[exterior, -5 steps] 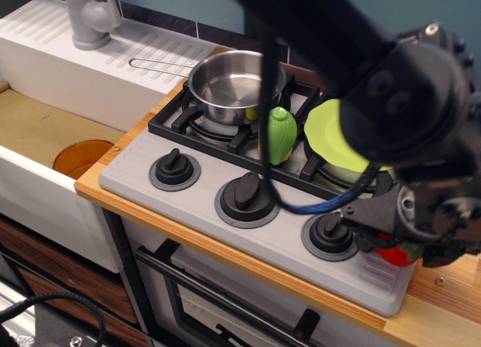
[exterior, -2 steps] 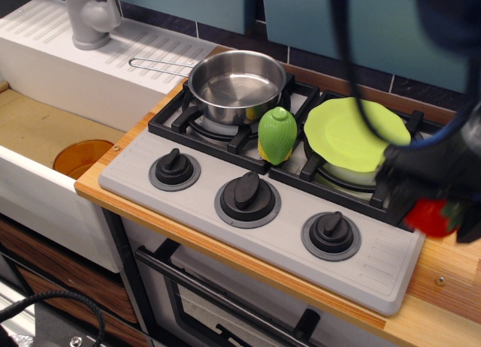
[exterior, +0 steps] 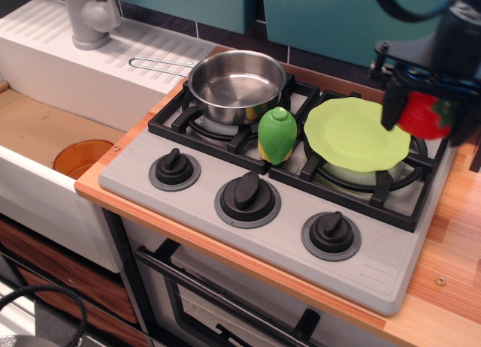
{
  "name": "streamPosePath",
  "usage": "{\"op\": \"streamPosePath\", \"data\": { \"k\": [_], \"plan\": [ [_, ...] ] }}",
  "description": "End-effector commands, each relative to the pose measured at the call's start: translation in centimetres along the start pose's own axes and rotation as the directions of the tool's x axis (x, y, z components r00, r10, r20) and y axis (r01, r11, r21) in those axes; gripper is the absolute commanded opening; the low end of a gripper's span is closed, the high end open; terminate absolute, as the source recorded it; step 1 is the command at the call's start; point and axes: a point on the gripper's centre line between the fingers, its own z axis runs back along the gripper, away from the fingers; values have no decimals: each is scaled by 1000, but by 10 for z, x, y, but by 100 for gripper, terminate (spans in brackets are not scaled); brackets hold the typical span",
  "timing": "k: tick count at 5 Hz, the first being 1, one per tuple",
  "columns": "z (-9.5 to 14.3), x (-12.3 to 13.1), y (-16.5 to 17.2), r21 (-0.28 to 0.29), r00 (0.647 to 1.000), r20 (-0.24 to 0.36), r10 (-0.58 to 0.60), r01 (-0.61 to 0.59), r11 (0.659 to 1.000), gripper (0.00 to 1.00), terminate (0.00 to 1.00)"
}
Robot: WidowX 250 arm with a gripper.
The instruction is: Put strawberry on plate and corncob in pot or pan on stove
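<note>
My gripper (exterior: 422, 110) is shut on the red strawberry (exterior: 421, 116) and holds it in the air at the right rim of the lime-green plate (exterior: 353, 135), which lies on the right burner of the grey stove (exterior: 270, 204). The green corncob (exterior: 276, 135) stands upright on the grate between the two burners, yellow end down. The empty steel pot (exterior: 234, 85) sits on the left burner, its wire handle pointing left.
Three black knobs (exterior: 246, 192) line the stove front. A sink (exterior: 45, 129) with an orange dish (exterior: 81, 158) lies at the left, with a grey faucet (exterior: 89, 16) behind it. Wooden counter (exterior: 451, 234) runs at the right edge.
My gripper has lifted the strawberry from the stove's front right corner and carried it up and back to the plate's right rim. The arm has cleared the middle of the view.
</note>
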Motion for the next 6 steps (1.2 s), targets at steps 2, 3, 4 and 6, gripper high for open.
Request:
{"op": "streamPosePath", "data": {
  "k": [2, 3, 4, 6],
  "plan": [
    [-14, 60, 28, -60, 998, 61, -28, 32, 998, 0, 0],
    [-26, 58, 30, -68, 997, 81, -20, 26, 997, 0, 0],
    [-33, 53, 27, -68, 996, 89, -6, 12, 998, 0, 0],
    [-14, 41, 16, -38, 999, 51, 5, -3, 999, 100, 0]
  ]
}}
